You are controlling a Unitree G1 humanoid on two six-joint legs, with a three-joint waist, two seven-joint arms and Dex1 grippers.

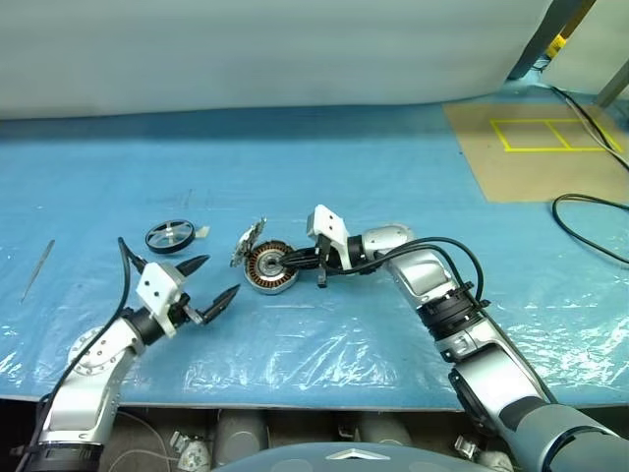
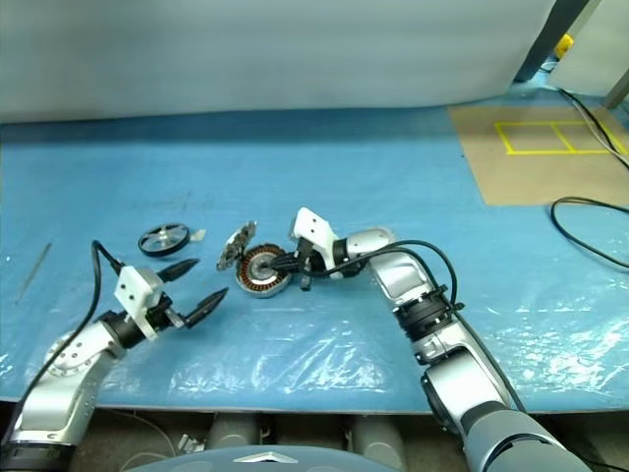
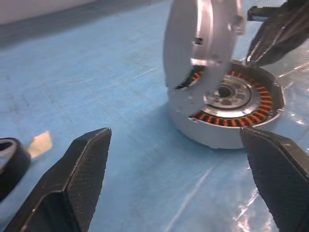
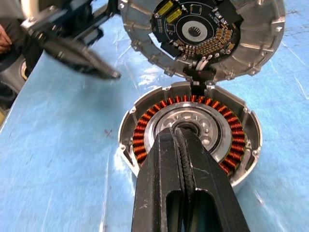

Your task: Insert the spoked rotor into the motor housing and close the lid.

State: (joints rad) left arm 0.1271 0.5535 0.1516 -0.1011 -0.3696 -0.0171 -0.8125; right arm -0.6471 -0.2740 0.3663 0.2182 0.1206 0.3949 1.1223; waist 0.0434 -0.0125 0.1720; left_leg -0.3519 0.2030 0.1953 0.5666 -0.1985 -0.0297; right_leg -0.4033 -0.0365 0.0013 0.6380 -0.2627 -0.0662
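The motor housing (image 1: 270, 268) sits mid-table with its copper windings (image 4: 145, 130) showing. Its lid (image 1: 248, 244) stands up open on the hinge at the housing's left edge, and the inner face (image 4: 198, 34) carries a round circuit board. The spoked rotor (image 1: 169, 236) lies flat on the blue sheet, left of the housing. My right gripper (image 4: 178, 133) is shut and empty, with its tips over the housing's silvery centre. I cannot tell whether they touch it. My left gripper (image 1: 218, 277) is open and empty, just left of the housing and in front of the rotor.
A small white scrap (image 1: 201, 232) lies beside the rotor. A thin metal rod (image 1: 37, 267) lies at the far left. A cardboard sheet with yellow tape (image 1: 536, 147) and a black cable (image 1: 590, 221) are at the back right. The table's front edge (image 1: 295, 398) is close.
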